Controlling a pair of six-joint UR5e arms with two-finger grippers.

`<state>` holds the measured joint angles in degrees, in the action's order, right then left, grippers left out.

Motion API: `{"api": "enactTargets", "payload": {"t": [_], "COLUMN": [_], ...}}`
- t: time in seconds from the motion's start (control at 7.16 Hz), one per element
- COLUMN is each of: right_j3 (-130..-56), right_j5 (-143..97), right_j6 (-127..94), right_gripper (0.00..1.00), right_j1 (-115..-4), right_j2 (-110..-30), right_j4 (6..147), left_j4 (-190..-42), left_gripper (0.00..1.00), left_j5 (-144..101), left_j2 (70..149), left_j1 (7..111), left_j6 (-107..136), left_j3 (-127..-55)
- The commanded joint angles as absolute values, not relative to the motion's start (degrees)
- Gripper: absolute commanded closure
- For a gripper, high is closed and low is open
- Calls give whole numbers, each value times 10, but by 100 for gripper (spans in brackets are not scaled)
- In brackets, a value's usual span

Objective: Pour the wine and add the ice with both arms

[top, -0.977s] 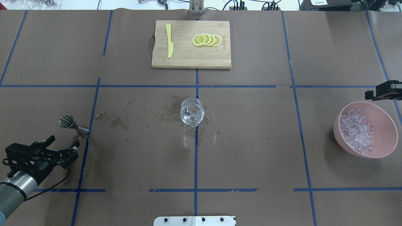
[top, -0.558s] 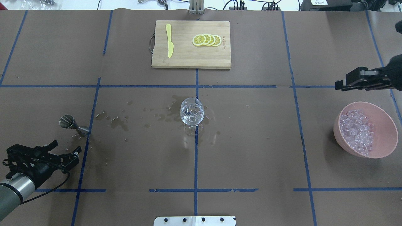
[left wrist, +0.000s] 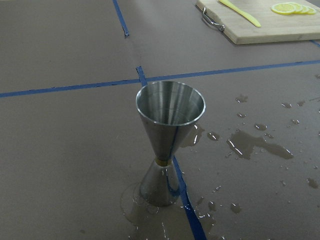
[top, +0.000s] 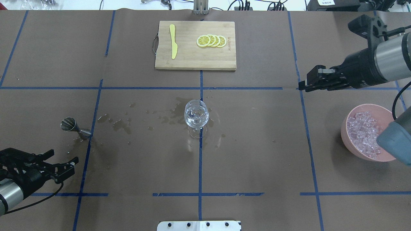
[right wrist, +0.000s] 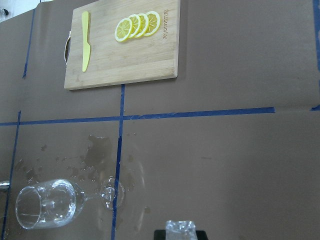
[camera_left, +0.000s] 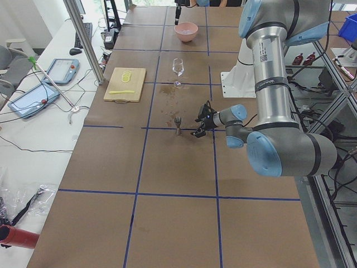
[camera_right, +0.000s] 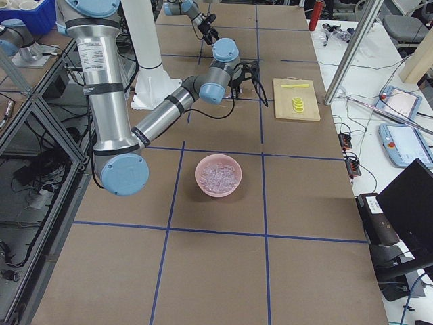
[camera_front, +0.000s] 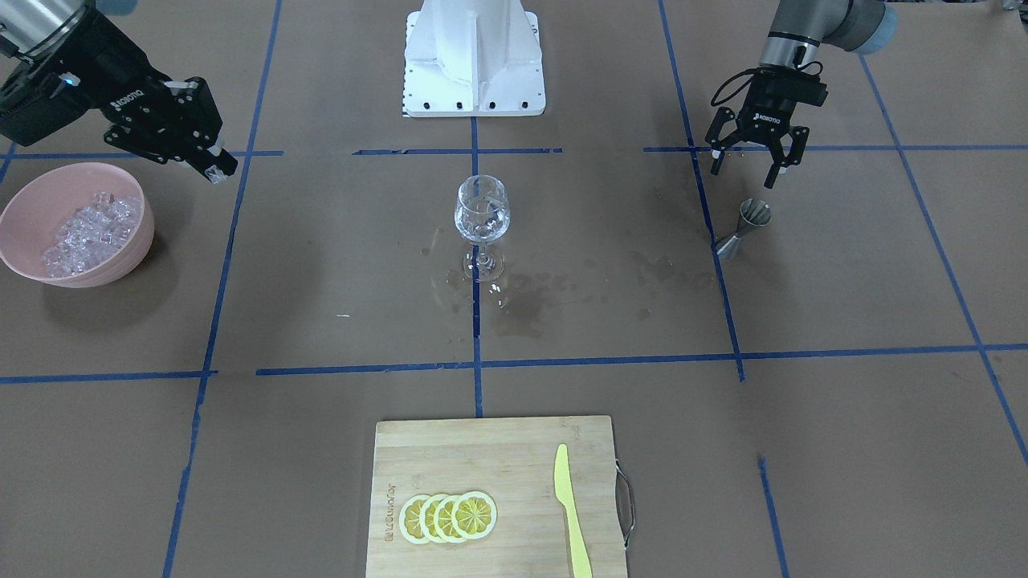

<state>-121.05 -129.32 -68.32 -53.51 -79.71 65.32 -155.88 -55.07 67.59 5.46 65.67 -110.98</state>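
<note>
A wine glass (top: 196, 117) stands at the table's middle with a little almost colourless wine in it; it also shows in the right wrist view (right wrist: 47, 205). A steel jigger (top: 72, 126) stands upright at the left and looks empty in the left wrist view (left wrist: 167, 140). My left gripper (top: 65, 155) is open and empty, a little nearer the robot than the jigger. A pink bowl (top: 351, 144) of ice (top: 362, 131) sits at the right. My right gripper (top: 303, 85) is in the air left of the bowl and beyond it, shut on a clear ice cube (right wrist: 180, 230).
A bamboo cutting board (top: 195, 61) at the far middle carries a yellow knife (top: 173, 41) and lemon slices (top: 212, 41). Wet brown stains (top: 122, 125) lie between the jigger and the glass. The white pedestal (camera_front: 474, 56) stands at the robot's side.
My right arm has swung in from the right edge, leftward beyond the bowl. My left gripper has drawn back from the jigger toward the robot, still open.
</note>
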Motion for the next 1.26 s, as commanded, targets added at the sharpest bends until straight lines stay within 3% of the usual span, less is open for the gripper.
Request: {"api": "enactTargets", "payload": {"t": [0.0,0.7,1.12], "right_j3": [-1181,-1165,-1127], "right_j5": [-1281,-1185,-1143], "right_j6": [-686,-773,-797], "right_gripper": [100,100,100], "right_j1": [-518,-399,-360], "right_j2": [-745,-633,-556], "right_j4": [662,709,742], "left_j4": [-1488,-1380,-1205], "left_gripper": [0,0,0], "left_j5": [-624,-724,-817], "left_j2": [647,617,624], "left_j1": [55,66,107], "left_j6": [660,661,656], "left_j3": [-1176,-1255,-1373]}}
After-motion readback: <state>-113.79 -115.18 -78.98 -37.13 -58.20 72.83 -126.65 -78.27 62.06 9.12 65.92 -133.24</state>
